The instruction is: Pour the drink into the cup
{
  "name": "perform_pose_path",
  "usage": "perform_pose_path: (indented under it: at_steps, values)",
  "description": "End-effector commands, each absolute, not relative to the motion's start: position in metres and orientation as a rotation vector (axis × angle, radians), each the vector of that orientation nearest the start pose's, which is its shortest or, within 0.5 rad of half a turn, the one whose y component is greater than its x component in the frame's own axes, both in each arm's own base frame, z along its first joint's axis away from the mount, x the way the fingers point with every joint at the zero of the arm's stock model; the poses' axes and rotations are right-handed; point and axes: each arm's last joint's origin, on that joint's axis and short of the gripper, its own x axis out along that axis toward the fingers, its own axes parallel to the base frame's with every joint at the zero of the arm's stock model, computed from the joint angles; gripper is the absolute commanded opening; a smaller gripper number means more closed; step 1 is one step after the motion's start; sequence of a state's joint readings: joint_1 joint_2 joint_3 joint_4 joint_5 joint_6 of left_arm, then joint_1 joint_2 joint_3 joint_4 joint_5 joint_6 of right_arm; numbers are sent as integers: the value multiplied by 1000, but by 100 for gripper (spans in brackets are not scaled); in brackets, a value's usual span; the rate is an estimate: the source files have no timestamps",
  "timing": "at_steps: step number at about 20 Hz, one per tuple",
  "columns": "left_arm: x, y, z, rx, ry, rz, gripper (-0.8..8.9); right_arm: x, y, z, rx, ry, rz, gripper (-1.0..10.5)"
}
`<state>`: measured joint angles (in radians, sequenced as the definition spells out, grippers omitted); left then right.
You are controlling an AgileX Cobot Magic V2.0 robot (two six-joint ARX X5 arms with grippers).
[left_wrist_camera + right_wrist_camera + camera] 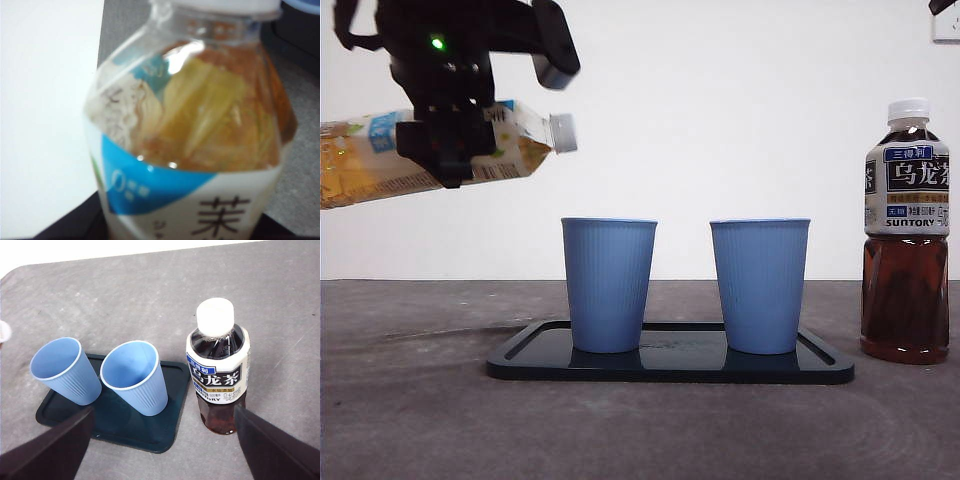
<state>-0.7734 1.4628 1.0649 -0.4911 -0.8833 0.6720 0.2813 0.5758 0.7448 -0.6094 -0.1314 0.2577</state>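
Pincer (450, 140) tilts bottle (380, 150) above cups (608, 285).

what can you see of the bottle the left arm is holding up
The held bottle is clear plastic with pale amber tea, a white cap still on, and a white, blue and green label with dark characters. It lies nearly on its side in the air, cap pointing toward the left blue cup but higher and short of it. The left pincer clamps its middle; nothing else touches it. Nothing is pouring.
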Motion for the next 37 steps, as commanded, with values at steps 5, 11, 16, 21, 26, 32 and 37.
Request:
perform_pose_path:
  at_steps: [5,11,16,21,26,32,37]
  values:
    - [244,-210,270,1399,611,-7,90,111,37,312,203,466,359,447]
    - [248,-224,261,1524,625,-52,90,111,37,312,203,467,358,447]
    - [247,-225,257,1650,648,-84,89,111,37,312,203,468,359,447]
    - [245,-223,256,1723,675,-56,86,111,37,311,202,476,358,447]
    - [245,-222,257,1725,676,-25,79,111,37,311,202,476,358,447]
    - [247,-224,261,1475,626,61,79,111,37,311,202,481,356,447]
    - [241,-220,270,1152,596,99,6,111,37,311,192,481,362,447]
